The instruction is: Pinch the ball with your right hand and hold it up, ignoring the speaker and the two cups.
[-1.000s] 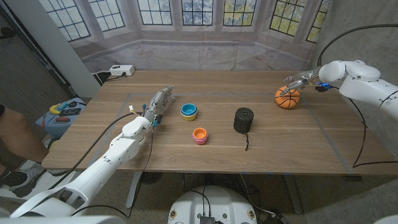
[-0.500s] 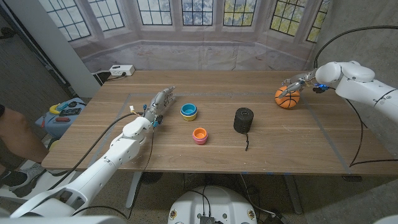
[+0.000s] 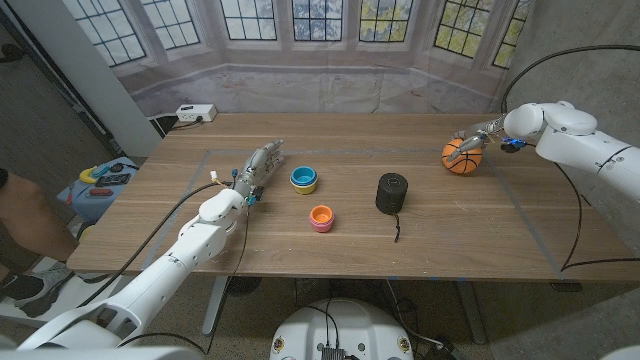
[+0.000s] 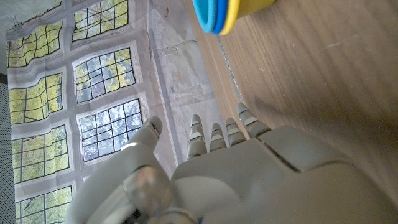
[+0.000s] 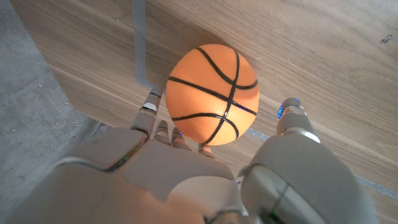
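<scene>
At the far right of the surface (image 3: 480, 250), the right hand (image 3: 478, 135) is open beside the ball (image 3: 461, 157).
Its fingers are straight, not closed on the ball; the left hand (image 3: 258, 166) holds nothing, fingers straight.

No text, label, brand, number or sign could be read on anything in these views. The ball (image 5: 212, 93) carried only black seam lines, with no lettering among them. The speaker (image 3: 391, 192) and the two cups (image 3: 304, 179) (image 3: 321, 217) showed plain surfaces at this size. The white power strip (image 3: 194, 113) at the table's far corner was too small for any marking to be made out.
</scene>
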Motion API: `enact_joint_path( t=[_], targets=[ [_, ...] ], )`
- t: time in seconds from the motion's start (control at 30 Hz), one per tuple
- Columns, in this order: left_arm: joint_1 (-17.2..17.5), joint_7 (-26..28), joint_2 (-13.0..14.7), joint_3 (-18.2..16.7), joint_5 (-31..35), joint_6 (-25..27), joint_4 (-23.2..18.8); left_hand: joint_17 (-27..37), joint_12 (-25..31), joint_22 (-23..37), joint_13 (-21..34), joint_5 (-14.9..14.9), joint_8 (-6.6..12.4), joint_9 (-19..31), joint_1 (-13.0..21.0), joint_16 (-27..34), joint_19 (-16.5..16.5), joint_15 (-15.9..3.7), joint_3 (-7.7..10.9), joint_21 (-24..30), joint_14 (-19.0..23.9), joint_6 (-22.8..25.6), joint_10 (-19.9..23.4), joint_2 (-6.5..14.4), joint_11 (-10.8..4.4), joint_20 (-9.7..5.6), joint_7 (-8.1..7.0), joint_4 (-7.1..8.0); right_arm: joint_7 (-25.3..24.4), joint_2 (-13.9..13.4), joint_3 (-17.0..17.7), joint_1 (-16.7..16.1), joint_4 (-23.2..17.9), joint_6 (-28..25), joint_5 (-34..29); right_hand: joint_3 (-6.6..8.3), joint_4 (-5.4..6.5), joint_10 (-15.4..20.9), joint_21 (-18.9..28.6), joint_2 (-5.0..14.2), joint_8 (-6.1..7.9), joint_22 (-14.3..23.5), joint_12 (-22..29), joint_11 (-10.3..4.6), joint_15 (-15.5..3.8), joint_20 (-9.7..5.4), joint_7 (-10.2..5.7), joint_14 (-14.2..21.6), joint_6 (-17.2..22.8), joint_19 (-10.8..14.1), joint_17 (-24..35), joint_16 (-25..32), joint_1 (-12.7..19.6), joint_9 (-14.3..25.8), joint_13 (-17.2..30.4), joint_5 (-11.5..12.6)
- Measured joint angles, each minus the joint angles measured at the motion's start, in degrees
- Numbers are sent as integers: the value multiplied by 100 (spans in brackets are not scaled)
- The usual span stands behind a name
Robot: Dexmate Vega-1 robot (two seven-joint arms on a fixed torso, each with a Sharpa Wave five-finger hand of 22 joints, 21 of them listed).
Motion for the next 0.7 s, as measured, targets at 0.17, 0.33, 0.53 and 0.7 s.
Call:
enact_joint_path(
  t=[0.17,0.33,0.53,0.7],
  targets=[
    [19,11,-1,7,10,3,-30,0,0,0,0,0,0,0,0,0,31,0,0,0,0,61,0,0,0,32,1,0,-27,11,-20,-9,1,6,-54,0,0,5,0,22,6,29,0,5,0,0,0,0,0,0,0,0,22,0,6,0],
    [56,36,5,9,30,5,-84,0,23,0,0,0,0,0,0,0,31,0,0,0,0,143,21,0,21,32,-5,0,-91,36,-53,-10,40,52,-135,0,0,5,25,29,6,29,63,5,0,0,-1,0,-1,0,6,31,75,0,40,0],
    [105,81,24,8,35,20,-148,0,23,-1,0,0,11,-1,0,0,31,0,24,-1,-1,174,21,0,21,31,-30,-24,-231,62,-86,-13,98,169,-244,10,-10,5,46,67,27,28,85,5,-19,0,-1,20,-1,0,29,74,157,7,101,0],
    [125,106,30,9,39,31,-182,0,23,-1,0,0,20,28,0,0,62,0,24,-40,-1,184,21,0,21,0,-40,-24,-358,75,-95,-39,135,251,-315,57,-25,-2,91,82,27,39,195,-3,-21,10,-1,114,-1,117,55,89,278,27,184,23]
  ],
)
